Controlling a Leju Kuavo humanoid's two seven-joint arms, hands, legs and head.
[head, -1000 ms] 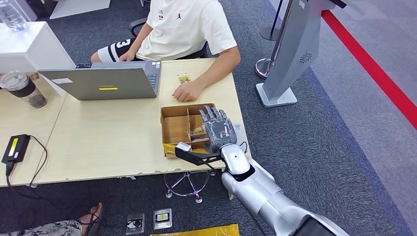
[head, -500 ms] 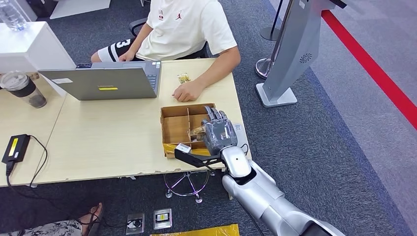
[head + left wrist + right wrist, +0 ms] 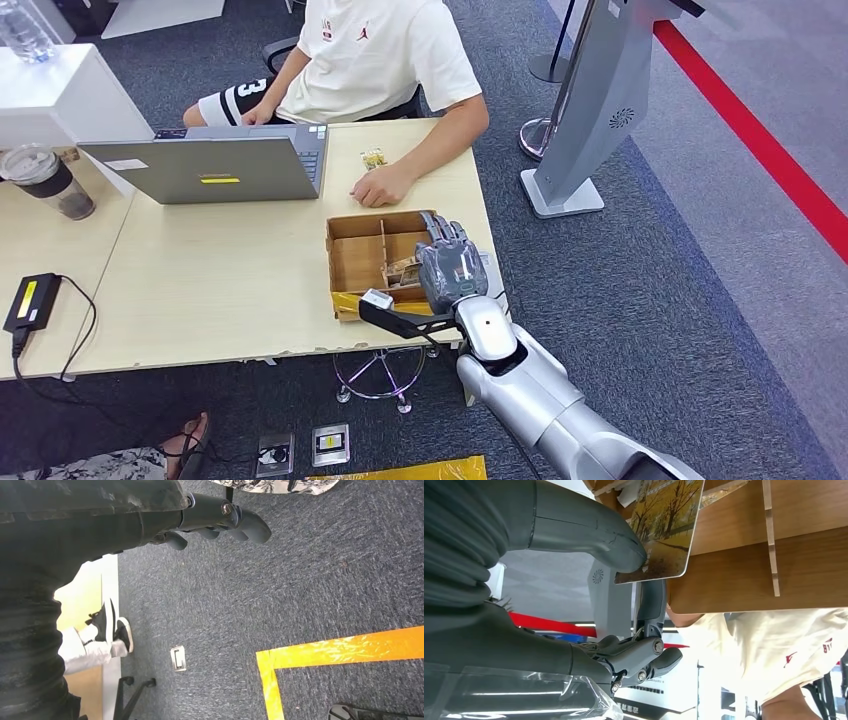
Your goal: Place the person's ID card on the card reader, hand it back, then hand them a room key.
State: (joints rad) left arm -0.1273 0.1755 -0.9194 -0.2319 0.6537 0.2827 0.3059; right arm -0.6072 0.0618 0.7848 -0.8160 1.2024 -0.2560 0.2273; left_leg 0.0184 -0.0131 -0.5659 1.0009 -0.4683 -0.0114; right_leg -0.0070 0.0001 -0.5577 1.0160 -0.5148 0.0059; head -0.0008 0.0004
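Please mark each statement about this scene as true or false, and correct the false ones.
1. The right hand pinches a picture card over the wooden box. True.
2. The laptop lies closed and flat. False: it stands open.
3. The person's hand rests on the table. True.
4. The left hand holds a card. False: it holds nothing and hangs over the carpet.
5. The lidded cup stands inside the box. False: it stands beside the laptop.

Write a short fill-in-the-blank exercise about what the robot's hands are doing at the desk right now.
1. The right hand pinches a ____ printed with yellow trees.
2. The card is over the wooden ____ with dividers.
3. The left hand hangs over the ____.
4. The person's hand rests on the ____.

Missing words: card; box; carpet; table
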